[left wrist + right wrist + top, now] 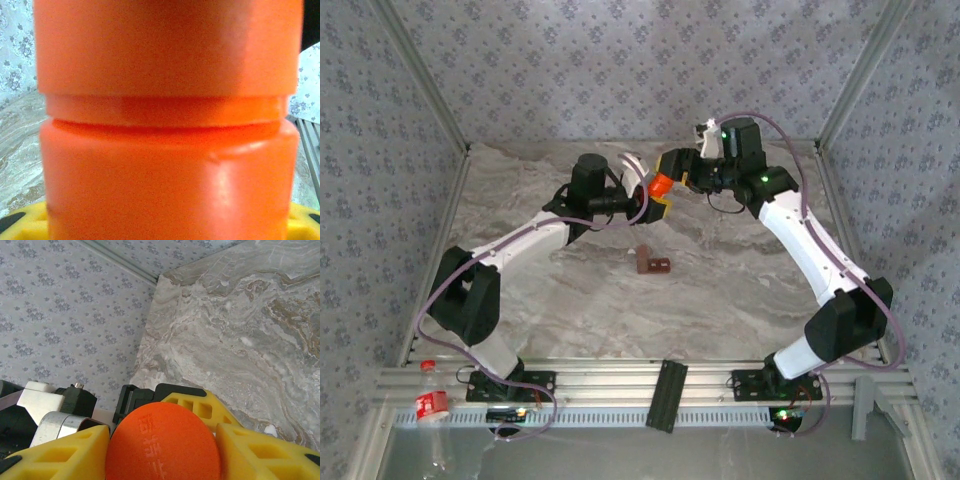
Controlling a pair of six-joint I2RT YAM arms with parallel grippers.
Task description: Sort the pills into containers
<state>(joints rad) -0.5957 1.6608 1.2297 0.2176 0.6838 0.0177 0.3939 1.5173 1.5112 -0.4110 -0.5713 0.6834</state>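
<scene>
Two robot arms meet above the far middle of a marbled bench [740,290]. They hold an orange bottle [165,175] between them in the air. The left pincer [655,203] is clamped on the bottle's body, and its yellow fingers show at the lower corners of the left wrist view. The right pincer [162,435] faces the bottle's top. Its yellow fingers press against both sides of the round orange cap [165,455], so it appears clamped on it.

The containers [653,263], a small reddish-brown strip, lie on the bench nearer the arm bases than the bottle, just below it in the top view. No pills can be made out; they are probably inside the bottle.

The step in hand looks like unscrewing the cap. To do it well, the left pincer should keep the body from turning while the right twists about the bottle's own axis. The right grip needs to sit squarely on the cap's rim, not on the neck. The bottle's mouth should stay tilted upward as the cap lifts away, so that nothing spills.
</scene>
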